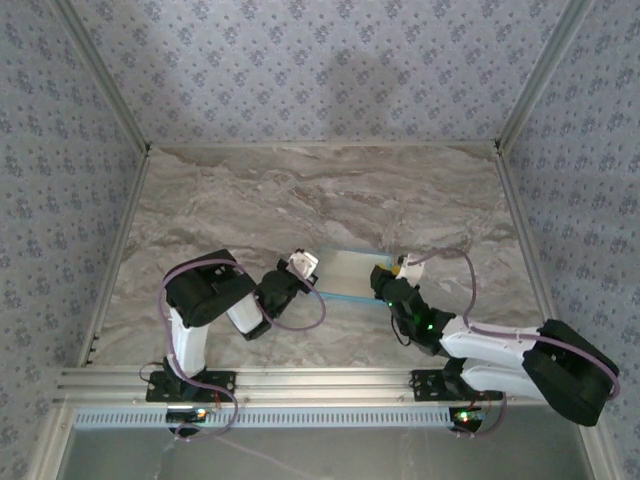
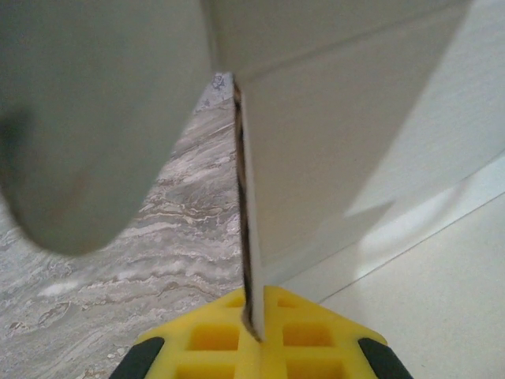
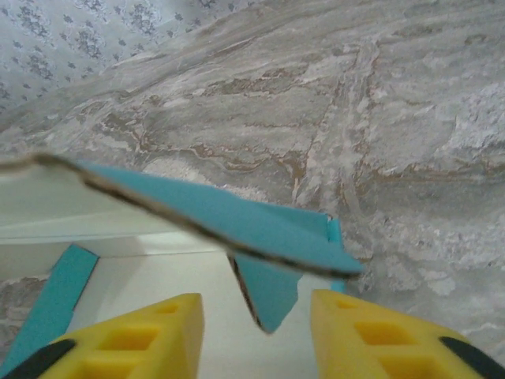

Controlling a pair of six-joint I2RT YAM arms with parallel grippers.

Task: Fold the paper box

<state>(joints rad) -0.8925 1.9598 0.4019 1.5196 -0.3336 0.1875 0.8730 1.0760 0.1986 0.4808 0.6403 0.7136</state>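
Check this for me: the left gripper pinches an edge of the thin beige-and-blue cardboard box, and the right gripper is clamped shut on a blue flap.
Not quite. The right gripper is open: the right wrist view shows its yellow fingers apart, with a blue flap of the thin beige-and-blue cardboard box loose between them. The left gripper does pinch an edge.

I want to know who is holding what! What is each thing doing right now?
Thin cardboard paper box, beige and blue: partly folded, flaps raised, one edge pinched.
Yellow-fingered left tool: shut on the paper box.
Yellow-fingered right tool: open, a blue flap tip hanging in its gap, ungripped.
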